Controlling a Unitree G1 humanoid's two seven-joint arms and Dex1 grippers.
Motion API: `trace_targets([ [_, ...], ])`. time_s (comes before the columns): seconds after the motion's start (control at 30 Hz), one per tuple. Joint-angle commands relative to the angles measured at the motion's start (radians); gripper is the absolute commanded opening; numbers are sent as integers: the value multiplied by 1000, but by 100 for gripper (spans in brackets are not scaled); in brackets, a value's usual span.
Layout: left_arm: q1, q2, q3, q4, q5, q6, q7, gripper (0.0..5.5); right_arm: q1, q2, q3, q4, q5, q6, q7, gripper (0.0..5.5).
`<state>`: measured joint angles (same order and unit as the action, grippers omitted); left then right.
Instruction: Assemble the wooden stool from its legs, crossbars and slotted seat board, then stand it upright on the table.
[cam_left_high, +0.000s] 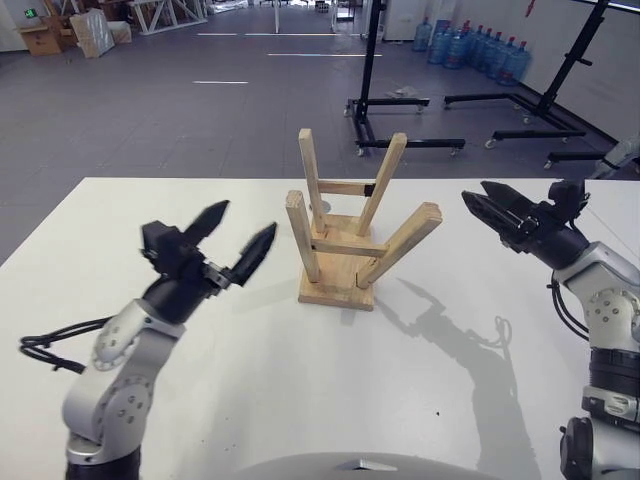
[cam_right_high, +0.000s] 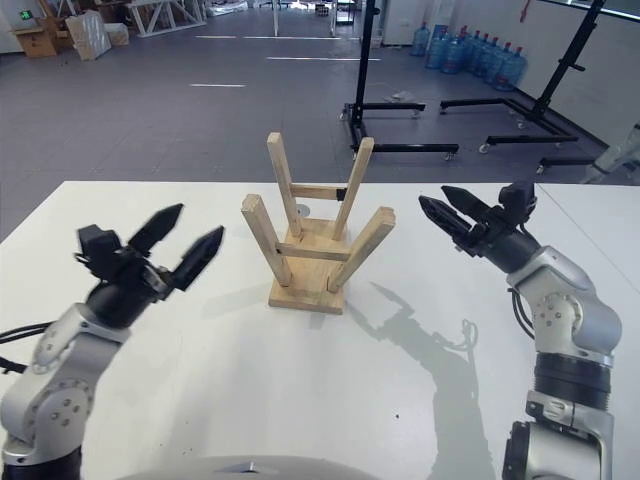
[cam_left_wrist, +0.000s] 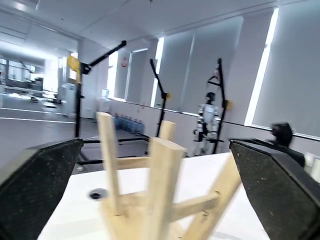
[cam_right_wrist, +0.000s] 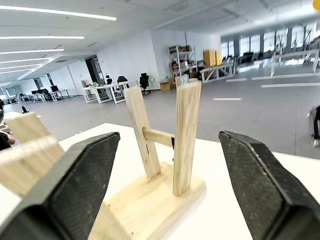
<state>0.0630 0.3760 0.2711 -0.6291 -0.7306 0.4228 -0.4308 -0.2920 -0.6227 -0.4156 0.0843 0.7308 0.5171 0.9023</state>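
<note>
My left gripper (cam_right_high: 201, 220) and right gripper (cam_right_high: 433, 196), fingers spread, flank the stool (cam_right_high: 305, 255) resting seat-down on the table (cam_right_high: 300, 400).

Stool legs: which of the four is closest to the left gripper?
The front leg on the robot's left, its top leaning toward the left gripper; the other three stand farther back or to the right.

Holding the left claw (cam_left_high: 247, 221) at centre left of the head view, fingers (cam_left_high: 212, 218) spread wide apart, tips pointing toward the frame's middle. Bending the left arm (cam_left_high: 125, 350) up from the lower left corner, elbow low. Holding the right claw (cam_left_high: 474, 192) at centre right, fingers parted as well, tips aiming left. Bending the right arm (cam_left_high: 605, 290) up from the lower right corner.
</note>
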Motion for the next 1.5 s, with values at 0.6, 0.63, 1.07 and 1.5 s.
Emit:
trace_targets([
  [0.6, -353, -62, -248, 421, 344, -97, 16, 540, 8, 59, 111, -71, 50, 42, 34, 367],
  [0.63, -355, -66, -257, 420, 348, -97, 15, 540, 8, 59, 114, -75, 54, 44, 33, 367],
  [1.07, -332, -65, -294, 388, 385, -87, 1, 540, 71, -14, 90, -27, 7, 14, 86, 367],
  [1.5, -320, -66, -284, 384, 407, -90, 2, 540, 111, -43, 51, -93, 125, 135, 153, 367],
])
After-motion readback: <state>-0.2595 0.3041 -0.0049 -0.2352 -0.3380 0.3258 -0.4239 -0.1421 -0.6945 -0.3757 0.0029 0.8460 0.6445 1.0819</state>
